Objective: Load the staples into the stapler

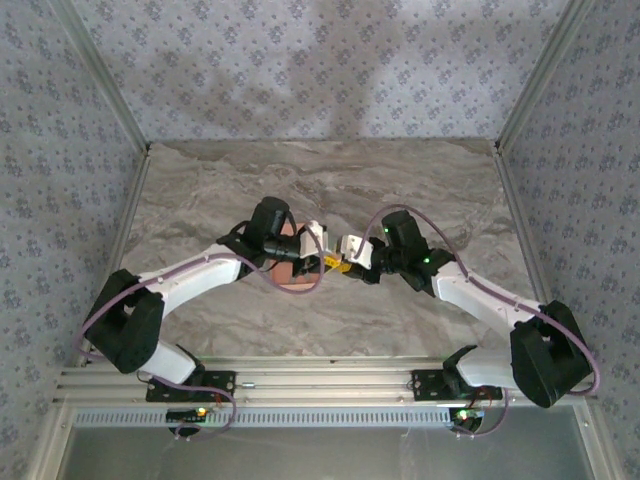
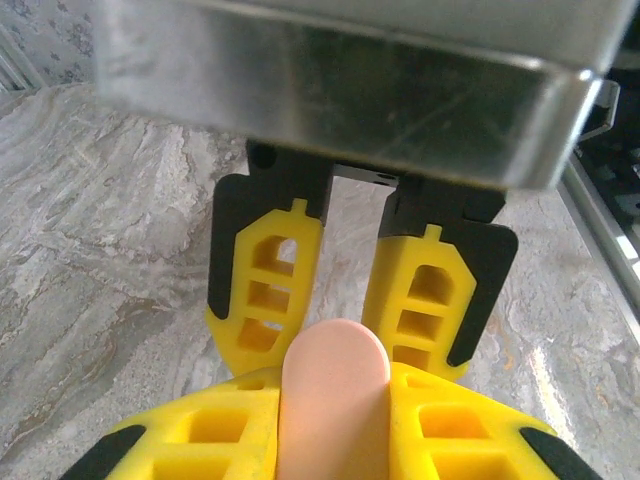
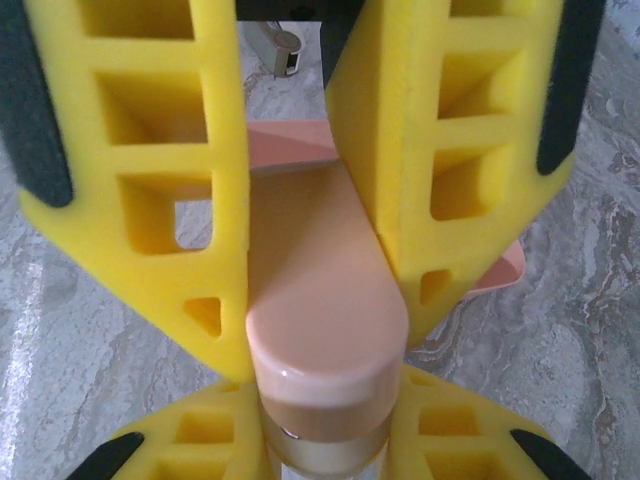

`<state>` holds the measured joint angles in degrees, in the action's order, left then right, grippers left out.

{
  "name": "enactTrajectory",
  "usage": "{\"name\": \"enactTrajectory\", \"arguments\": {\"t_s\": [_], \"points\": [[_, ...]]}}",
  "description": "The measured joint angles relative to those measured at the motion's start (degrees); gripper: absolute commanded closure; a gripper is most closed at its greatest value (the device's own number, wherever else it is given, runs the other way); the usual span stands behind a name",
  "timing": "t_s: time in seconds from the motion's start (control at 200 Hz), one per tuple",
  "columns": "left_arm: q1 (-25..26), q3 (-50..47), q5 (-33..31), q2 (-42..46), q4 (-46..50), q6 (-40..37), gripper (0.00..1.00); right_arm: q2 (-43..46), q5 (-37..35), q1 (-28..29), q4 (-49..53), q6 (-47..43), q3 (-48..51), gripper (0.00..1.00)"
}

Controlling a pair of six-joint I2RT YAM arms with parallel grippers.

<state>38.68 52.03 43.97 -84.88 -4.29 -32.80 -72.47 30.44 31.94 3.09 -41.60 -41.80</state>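
The stapler [image 3: 325, 300] is a small pale pink piece with a whitish lower part, held in the air between both grippers above the marble table. My right gripper [image 3: 325, 440] is shut on its rounded near end. My left gripper [image 2: 335, 420] is shut on the pink lid [image 2: 335, 385] from the opposite side; its yellow fingers [image 3: 180, 200] press against the lid in the right wrist view. The right gripper's fingers [image 2: 265, 280] point towards the left wrist camera. In the top view the two grippers [image 1: 336, 262] meet nose to nose at the table's middle. The staples are out of view.
A salmon-orange tray [image 1: 288, 275] lies on the table under the left wrist, and its edge [image 3: 500, 270] shows behind the fingers. Patterned walls and metal posts enclose the marble table [image 1: 420, 190] at the back and sides.
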Motion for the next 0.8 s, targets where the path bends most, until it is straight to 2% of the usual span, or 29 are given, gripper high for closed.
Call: {"name": "enactTrajectory", "arguments": {"t_s": [0.265,0.64,0.72,0.805], "points": [[-1.5,-2.0,4.2,1.3,-6.0,3.7,0.84,0.0,4.3,-1.9,-5.0,1.3,2.4,0.87],[-2.6,-4.2,6.2,4.8,-11.6,8.0,0.84,-0.5,11.1,-4.1,-12.0,3.8,3.7,0.86],[-2.9,-4.4,6.3,5.2,-12.0,8.3,0.84,-1.1,12.0,-4.5,-12.7,4.3,3.9,0.82],[-3.2,-4.6,6.4,5.5,-11.8,8.4,0.84,-1.6,12.7,-5.0,-13.0,5.1,4.2,0.67]]}}
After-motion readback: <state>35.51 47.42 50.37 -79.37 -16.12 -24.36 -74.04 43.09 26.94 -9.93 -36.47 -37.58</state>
